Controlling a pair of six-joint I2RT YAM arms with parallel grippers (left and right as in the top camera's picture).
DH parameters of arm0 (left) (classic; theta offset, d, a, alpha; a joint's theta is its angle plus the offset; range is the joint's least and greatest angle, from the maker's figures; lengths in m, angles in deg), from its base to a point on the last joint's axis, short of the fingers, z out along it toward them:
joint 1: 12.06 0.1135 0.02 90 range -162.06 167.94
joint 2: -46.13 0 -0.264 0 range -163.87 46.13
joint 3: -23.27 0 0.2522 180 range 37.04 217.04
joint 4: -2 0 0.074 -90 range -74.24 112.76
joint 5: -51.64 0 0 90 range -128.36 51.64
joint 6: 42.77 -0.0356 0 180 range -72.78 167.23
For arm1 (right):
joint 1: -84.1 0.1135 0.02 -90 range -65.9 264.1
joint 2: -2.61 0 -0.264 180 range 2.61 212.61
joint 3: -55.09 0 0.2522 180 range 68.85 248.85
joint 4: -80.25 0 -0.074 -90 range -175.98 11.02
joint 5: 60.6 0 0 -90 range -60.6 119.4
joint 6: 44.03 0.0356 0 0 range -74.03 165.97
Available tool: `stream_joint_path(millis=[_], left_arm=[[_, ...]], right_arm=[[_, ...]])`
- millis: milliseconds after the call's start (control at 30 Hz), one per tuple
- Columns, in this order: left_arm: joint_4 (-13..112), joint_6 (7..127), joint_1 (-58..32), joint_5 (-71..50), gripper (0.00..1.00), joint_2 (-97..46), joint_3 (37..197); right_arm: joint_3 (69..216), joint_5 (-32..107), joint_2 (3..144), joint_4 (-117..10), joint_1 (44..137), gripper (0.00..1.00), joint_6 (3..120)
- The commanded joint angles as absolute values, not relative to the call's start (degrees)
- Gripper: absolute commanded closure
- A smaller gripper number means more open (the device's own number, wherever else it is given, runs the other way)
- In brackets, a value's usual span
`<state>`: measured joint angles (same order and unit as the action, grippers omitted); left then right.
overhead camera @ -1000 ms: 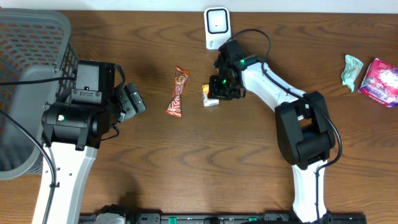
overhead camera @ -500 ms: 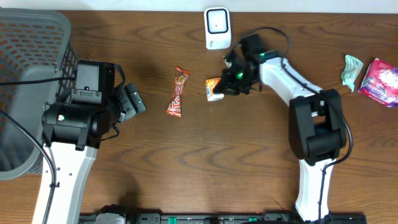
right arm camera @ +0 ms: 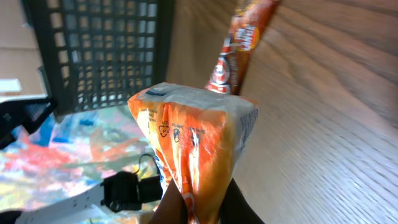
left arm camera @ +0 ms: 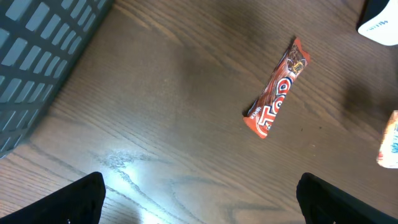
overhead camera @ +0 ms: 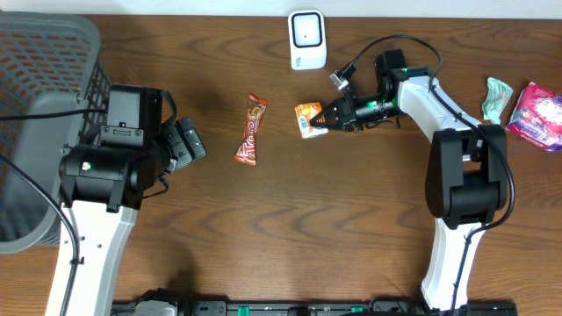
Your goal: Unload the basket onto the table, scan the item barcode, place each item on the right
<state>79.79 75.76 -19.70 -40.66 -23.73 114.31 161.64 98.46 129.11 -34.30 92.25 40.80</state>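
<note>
My right gripper is shut on one end of a small orange snack packet and points left across the table. The packet hangs just below the white barcode scanner at the back edge. In the right wrist view the packet stands up out of the shut gripper with small print on its orange face. My left gripper is open at the left with nothing in it. In the left wrist view that gripper shows only bare wood between its two dark fingertips.
A red candy bar lies on the table left of the packet, also in the left wrist view. A grey mesh basket fills the far left. A green wrapper and a pink packet lie at the right edge.
The right arm has swung its wrist to the right and turned level, carrying the orange packet slightly right and up off the wood. Its jaws have closed tighter. The left arm has not moved.
</note>
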Motion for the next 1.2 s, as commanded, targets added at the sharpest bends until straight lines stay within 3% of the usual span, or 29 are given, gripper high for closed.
stream_joint_path(millis=[0,500,833,1033,1167], left_arm=[[79.77,76.04,-19.46,-41.43,0.02,-23.36,114.9],[79.77,76.04,-19.46,-41.41,0.02,-23.36,114.9],[79.77,76.04,-19.46,-41.43,0.02,-23.36,114.9],[79.77,76.04,-19.46,-41.41,0.02,-23.36,114.9],[79.77,76.04,-19.46,-41.43,0.02,-23.36,114.9]], right_arm=[[161.12,103.57,128.6,-34.09,91.81,0.99,36.65],[161.14,93.17,128.6,-34.28,92.22,0.99,40.17],[161.88,69.15,127.38,-37.28,94.72,0.99,57.65],[163.37,43.88,123.25,-39.79,98.69,0.99,66.16],[163.41,27.71,121.3,-50.11,102.74,0.99,66.09]])
